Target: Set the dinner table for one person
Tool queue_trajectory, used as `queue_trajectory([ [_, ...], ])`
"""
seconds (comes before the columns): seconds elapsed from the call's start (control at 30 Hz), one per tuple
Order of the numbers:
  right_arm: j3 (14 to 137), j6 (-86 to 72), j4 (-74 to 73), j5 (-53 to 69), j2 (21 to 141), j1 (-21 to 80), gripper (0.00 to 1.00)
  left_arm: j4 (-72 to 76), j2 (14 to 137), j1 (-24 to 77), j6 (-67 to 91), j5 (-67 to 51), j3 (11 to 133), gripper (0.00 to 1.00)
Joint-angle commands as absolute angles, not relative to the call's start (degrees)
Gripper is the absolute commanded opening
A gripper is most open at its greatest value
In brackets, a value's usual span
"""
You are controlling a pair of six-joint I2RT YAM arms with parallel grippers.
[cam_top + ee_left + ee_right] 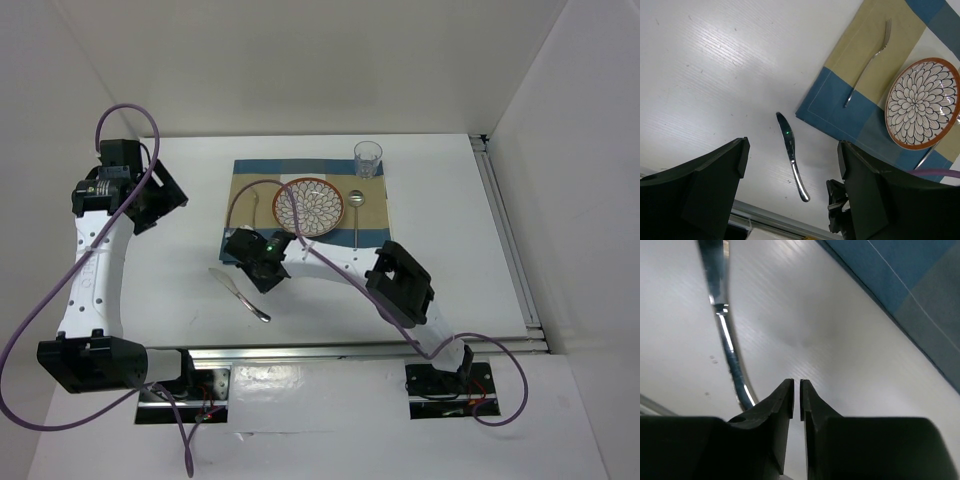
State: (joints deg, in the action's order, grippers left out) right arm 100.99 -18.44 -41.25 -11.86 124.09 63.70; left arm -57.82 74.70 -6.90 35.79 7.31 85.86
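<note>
- Two fingers (715, 190) of the left gripper (792, 150) are spread wide, empty.
- The right gripper (796, 385) is narrowed to an empty slit beside the knife (732, 357).

a plate (309, 207) with an orange rim is pictured on a blue-and-tan striped placemat (372, 222) on the white dinner table (450, 250). a spoon (357, 205) is laid just to its right, and a clear glass (368, 158) is stood at the mat's far right corner. a knife (240, 293) is seen on bare tabletop off the mat's near left corner, with the right gripper (265, 268) poised just beside it. the left gripper (160, 195) is held well apart, far left.
</note>
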Motion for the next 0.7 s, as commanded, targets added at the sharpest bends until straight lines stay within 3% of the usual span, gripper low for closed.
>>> queue_trajectory([
  [0.0,107.6,-15.8,-43.5,-7.4,124.4,64.9,0.24,-56.6,73.4,-7.1,35.0,7.8,85.8,0.89],
  [0.27,122.1,-15.8,-48.3,-4.8,134.0,66.6,0.46,-57.7,72.9,-7.1,35.5,8.3,88.4,0.89],
  [0.67,128.1,-16.3,-51.3,-3.7,142.3,66.6,0.49,-58.3,72.3,-7.1,35.5,8.9,87.9,0.89],
])
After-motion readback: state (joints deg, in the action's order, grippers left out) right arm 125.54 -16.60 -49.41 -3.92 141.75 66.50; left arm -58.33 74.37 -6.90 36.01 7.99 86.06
